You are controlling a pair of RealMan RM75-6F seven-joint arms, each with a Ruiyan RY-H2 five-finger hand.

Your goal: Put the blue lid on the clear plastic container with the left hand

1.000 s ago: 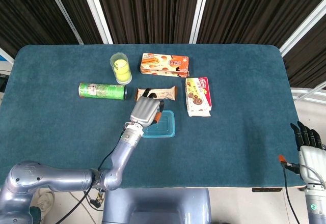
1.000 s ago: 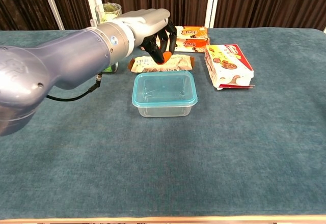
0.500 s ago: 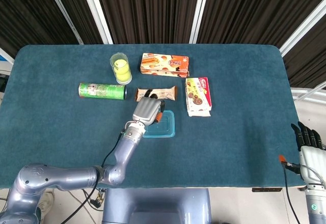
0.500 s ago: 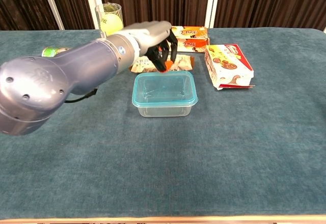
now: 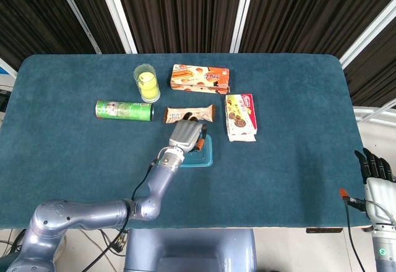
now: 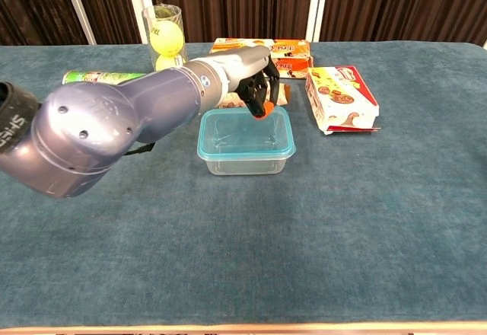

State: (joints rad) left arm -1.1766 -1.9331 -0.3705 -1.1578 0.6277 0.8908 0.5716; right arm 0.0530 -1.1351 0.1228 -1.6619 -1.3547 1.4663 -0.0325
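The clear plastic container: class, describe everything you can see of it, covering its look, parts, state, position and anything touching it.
The clear plastic container is a shallow, rounded rectangular tub with see-through walls and a blue lid already seated on its rim. It looks empty and sits upright on the teal table, in front of a snack bar. The left hand is over its far edge; whether it touches is unclear.

left hand (image 6: 255,91) | shifted right, lower | fingertips now at blue lid (image 6: 245,132) back edge

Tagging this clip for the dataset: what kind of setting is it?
Probably a robot lab or data-collection booth, not a home: a table covered in teal cloth, dark curtains behind it, and snack boxes laid out like props around the clear container.
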